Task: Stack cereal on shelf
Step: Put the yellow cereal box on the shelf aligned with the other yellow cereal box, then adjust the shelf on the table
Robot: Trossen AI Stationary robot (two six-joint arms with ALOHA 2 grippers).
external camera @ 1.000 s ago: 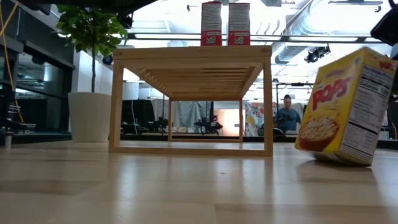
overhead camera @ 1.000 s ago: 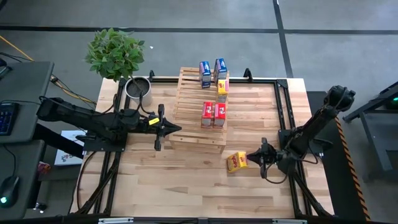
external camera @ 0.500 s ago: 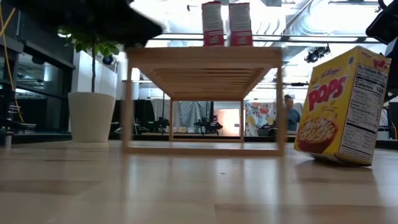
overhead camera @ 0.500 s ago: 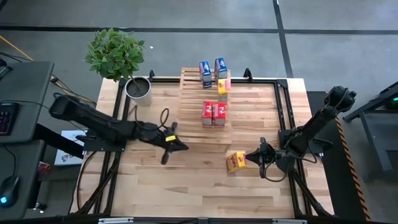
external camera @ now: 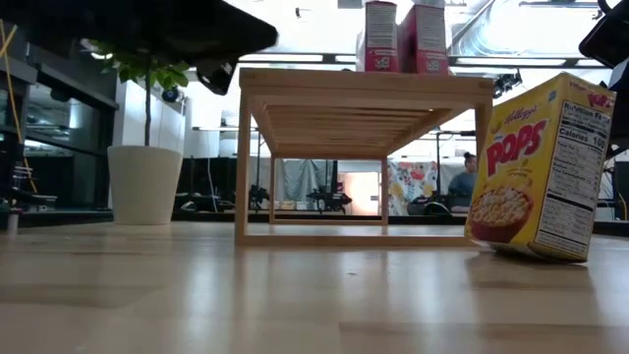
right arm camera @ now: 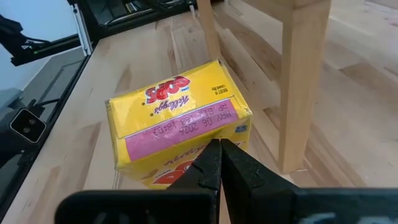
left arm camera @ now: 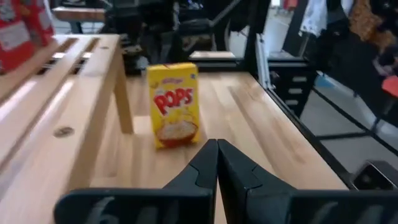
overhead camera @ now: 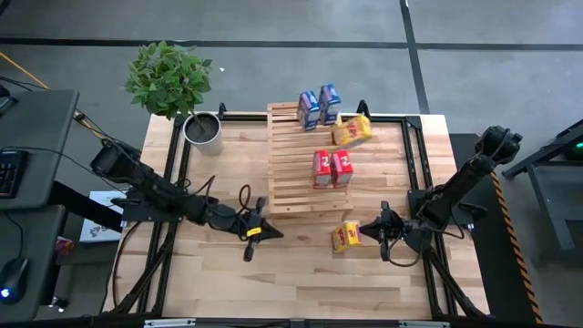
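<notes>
Cereal is found around the shelf (overhead camera: 301,164) — four boxes on it, a fifth tipping off its right edge, one yellow box (overhead camera: 346,237) just off its near corner. Both grippers — left (overhead camera: 258,230), right (overhead camera: 372,230) — are closed, empty.

Leafy potted plant (overhead camera: 169,80) at the table's far-left corner — keyboard (overhead camera: 9,173) on a side desk

Both arms are dark, slim and jointed, with black cables looping near their bases. The left tool (overhead camera: 258,230) carries a small yellow tag. The right tool (overhead camera: 372,231) is all black, with tapered fingers.
</notes>
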